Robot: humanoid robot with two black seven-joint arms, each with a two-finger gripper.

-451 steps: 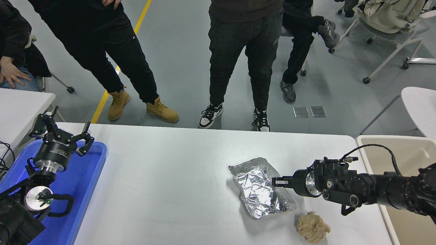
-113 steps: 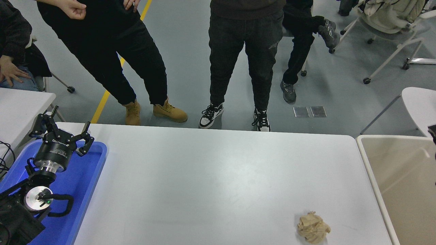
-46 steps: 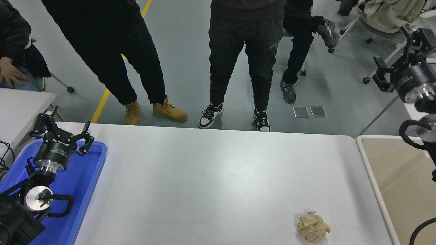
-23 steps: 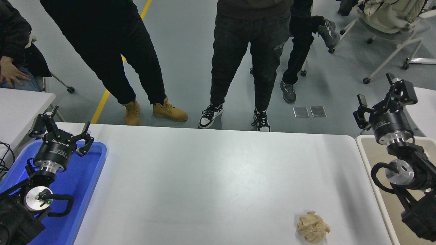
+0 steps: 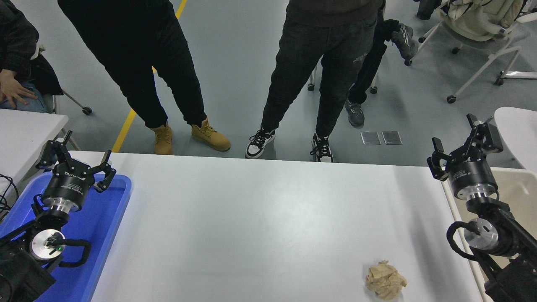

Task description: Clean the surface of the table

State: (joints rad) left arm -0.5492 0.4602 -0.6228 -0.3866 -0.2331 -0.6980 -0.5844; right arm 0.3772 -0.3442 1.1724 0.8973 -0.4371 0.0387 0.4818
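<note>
The large white table surface [image 5: 260,222] fills the lower part of the head view. A crumpled tan paper ball [image 5: 385,280] lies on it near the front right. My right gripper [image 5: 463,142] is open and empty, pointing up and away above the table's far right corner, well behind the paper ball. My left gripper [image 5: 75,161] is open and empty, parked at the lower left above the blue tray.
A blue plastic tray [image 5: 105,218] sits at the table's left end under my left arm. A beige bin [image 5: 514,197] stands off the right edge. Several people stand at the far side; a smaller white table [image 5: 21,134] is at left.
The foil sheet that lay on the table is gone. My right arm rose and now hangs higher, by the table's far right corner. The people shifted their feet.
</note>
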